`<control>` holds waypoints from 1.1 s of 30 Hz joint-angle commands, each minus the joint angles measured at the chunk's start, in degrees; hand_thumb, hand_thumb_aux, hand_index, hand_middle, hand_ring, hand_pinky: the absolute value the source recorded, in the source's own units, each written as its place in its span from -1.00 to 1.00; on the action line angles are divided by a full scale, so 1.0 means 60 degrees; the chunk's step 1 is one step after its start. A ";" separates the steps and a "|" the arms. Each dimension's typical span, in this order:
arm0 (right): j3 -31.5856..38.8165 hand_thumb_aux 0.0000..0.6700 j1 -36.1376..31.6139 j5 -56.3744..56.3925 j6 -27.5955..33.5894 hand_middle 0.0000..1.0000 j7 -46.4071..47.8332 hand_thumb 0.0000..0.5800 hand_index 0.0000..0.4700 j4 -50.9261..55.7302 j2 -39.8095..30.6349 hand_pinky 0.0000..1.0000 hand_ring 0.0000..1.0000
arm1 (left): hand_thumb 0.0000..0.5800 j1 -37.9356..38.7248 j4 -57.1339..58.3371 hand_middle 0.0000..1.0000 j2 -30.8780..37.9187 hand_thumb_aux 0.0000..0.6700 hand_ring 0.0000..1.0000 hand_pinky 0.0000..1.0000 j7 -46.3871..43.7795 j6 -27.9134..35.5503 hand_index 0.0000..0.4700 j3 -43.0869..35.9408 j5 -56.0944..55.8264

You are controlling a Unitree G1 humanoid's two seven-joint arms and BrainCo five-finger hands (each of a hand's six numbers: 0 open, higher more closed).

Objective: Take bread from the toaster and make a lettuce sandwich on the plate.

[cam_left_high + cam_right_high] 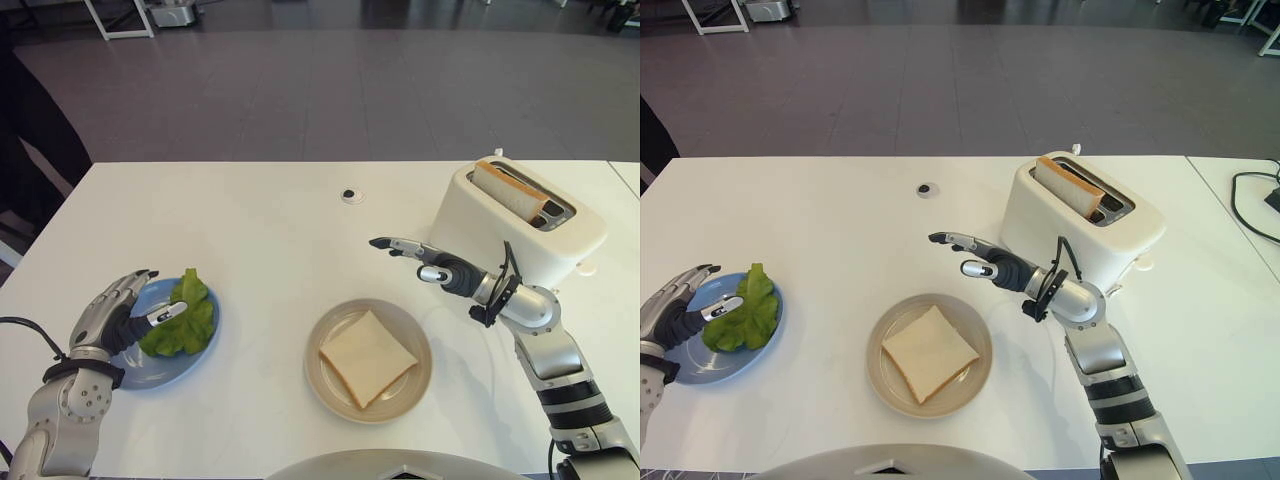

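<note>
A white toaster point(520, 225) stands at the right of the table with one slice of bread point(510, 190) sticking up from a slot. A beige plate point(330, 330) in front of me holds another bread slice point(367, 357) lying flat. At the left, green lettuce point(185, 318) lies on a blue plate point(145, 372). My left hand point(115, 310) sits over the blue plate's left side, fingers open, thumb above the lettuce. My right hand point(425, 260) hovers open between the beige plate and the toaster, fingers stretched toward the left, holding nothing.
A small round fitting point(349, 195) is set in the white table point(270, 240) near its far edge. A dark cable point(1250, 205) lies on the neighbouring table at the right. A grey rim point(400, 465) shows at the near edge.
</note>
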 commanded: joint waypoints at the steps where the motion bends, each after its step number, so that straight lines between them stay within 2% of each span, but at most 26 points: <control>1: -0.0019 -1.00 -0.0136 -0.0147 -0.0058 -1.00 -0.0028 -1.00 -1.00 0.0122 -0.0009 -1.00 -1.00 | -0.68 -0.0573 0.0590 -1.00 0.0198 -0.84 -1.00 -1.00 0.0185 0.0222 -0.84 -0.0601 0.0722; 2: -0.0014 -1.00 -0.0138 -0.0153 -0.0072 -1.00 -0.0034 -1.00 -1.00 0.0134 -0.0004 -1.00 -1.00 | -0.68 -0.0739 0.0716 -1.00 0.0193 -0.84 -1.00 -1.00 0.0219 0.0281 -0.84 -0.0795 0.0908; 3: -0.0005 -1.00 -0.0139 -0.0165 -0.0092 -1.00 -0.0043 -1.00 -1.00 0.0154 0.0002 -1.00 -1.00 | -0.46 -0.0932 0.0866 -1.00 0.0165 -0.71 -1.00 -1.00 0.0261 0.0339 -0.71 -0.1010 0.1066; 6: 0.0011 -1.00 -0.0104 -0.0223 -0.0132 -1.00 -0.0106 -1.00 -1.00 0.0166 0.0020 -1.00 -1.00 | -0.19 -0.1511 0.1282 -1.00 0.0067 -0.55 -1.00 -1.00 0.0341 0.0500 -0.55 -0.1527 0.1320; 8: 0.0011 -1.00 -0.0042 -0.0261 -0.0133 -1.00 -0.0171 -1.00 -1.00 0.0113 0.0025 -1.00 -1.00 | 0.08 -0.1754 0.1544 -1.00 0.0080 -0.36 -1.00 -1.00 0.0387 0.0503 -0.36 -0.1772 0.1372; 12: 0.0020 -1.00 0.0023 -0.0311 -0.0133 -1.00 -0.0255 -1.00 -1.00 0.0051 0.0047 -1.00 -1.00 | 0.61 -0.1925 0.1931 -1.00 0.0140 0.12 -1.00 -1.00 0.0512 0.0483 0.12 -0.2187 0.1556; 16: 0.0047 -1.00 0.0047 -0.0332 -0.0114 -1.00 -0.0305 -1.00 -1.00 -0.0010 0.0068 -1.00 -1.00 | 0.89 -0.1887 0.1896 -1.00 0.0300 0.53 -1.00 -1.00 0.0534 0.0551 0.53 -0.2352 0.1658; 17: 0.0048 -1.00 0.0048 -0.0331 -0.0112 -1.00 -0.0310 -1.00 -1.00 -0.0014 0.0066 -1.00 -1.00 | 0.95 -0.1873 0.1849 -1.00 0.0327 0.69 -1.00 -1.00 0.0526 0.0582 0.69 -0.2364 0.1654; 19: 0.0046 -1.00 0.0048 -0.0330 -0.0114 -1.00 -0.0320 -1.00 -1.00 -0.0014 0.0056 -1.00 -1.00 | 0.97 -0.1852 0.1791 -1.00 0.0363 0.76 -1.00 -1.00 0.0531 0.0624 0.76 -0.2388 0.1649; 20: 0.0047 -1.00 0.0048 -0.0330 -0.0115 -1.00 -0.0325 -1.00 -1.00 -0.0014 0.0051 -1.00 -1.00 | 1.00 -0.1836 0.1763 -1.00 0.0372 0.94 -1.00 -1.00 0.0544 0.0635 0.94 -0.2391 0.1648; 21: 0.0048 -1.00 0.0046 -0.0331 -0.0115 -1.00 -0.0329 -1.00 -1.00 -0.0016 0.0047 -1.00 -1.00 | 1.00 -0.1802 0.1690 -1.00 0.0376 1.00 -1.00 -1.00 0.0555 0.0646 1.00 -0.2375 0.1639; 33: 0.0035 -1.00 -0.0001 -0.0399 -0.0164 -1.00 -0.0370 -1.00 -1.00 0.0039 0.0040 -1.00 -1.00 | 1.00 -0.1050 0.0476 -1.00 0.0606 1.00 -1.00 -1.00 0.0775 0.0558 1.00 -0.1722 0.1439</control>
